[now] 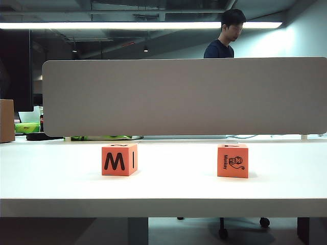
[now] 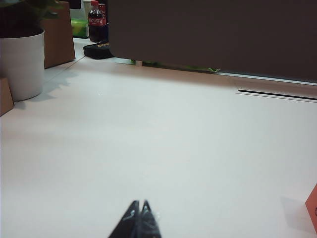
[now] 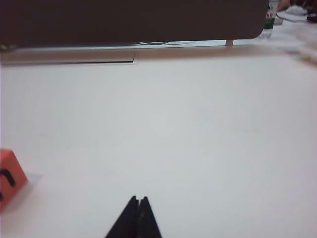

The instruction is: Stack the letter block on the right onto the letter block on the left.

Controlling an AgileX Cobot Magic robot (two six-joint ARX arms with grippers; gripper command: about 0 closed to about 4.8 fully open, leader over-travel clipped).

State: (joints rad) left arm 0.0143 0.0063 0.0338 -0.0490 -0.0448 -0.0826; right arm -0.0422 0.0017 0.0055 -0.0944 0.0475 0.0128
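Both grippers, left [image 2: 139, 210] and right [image 3: 138, 208], hover with jaws pressed together above the worktop [image 1: 163, 189]; the right block [image 1: 233, 160] looks light and rigid, best pinched across opposite flat sides.

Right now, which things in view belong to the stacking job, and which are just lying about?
Job:
- right block with monkey picture
- left block with M
- left gripper, shut, over bare table
- right gripper, shut, over bare table

Lying about:
- white pot
- cola bottle
- cardboard box
- grey divider panel

We're looking at an office here: a white desk [image 1: 163, 191] backed by a grey divider panel [image 1: 184, 97], ceiling strip light [image 1: 138, 25] glowing, some guy [image 1: 225, 35] standing behind.
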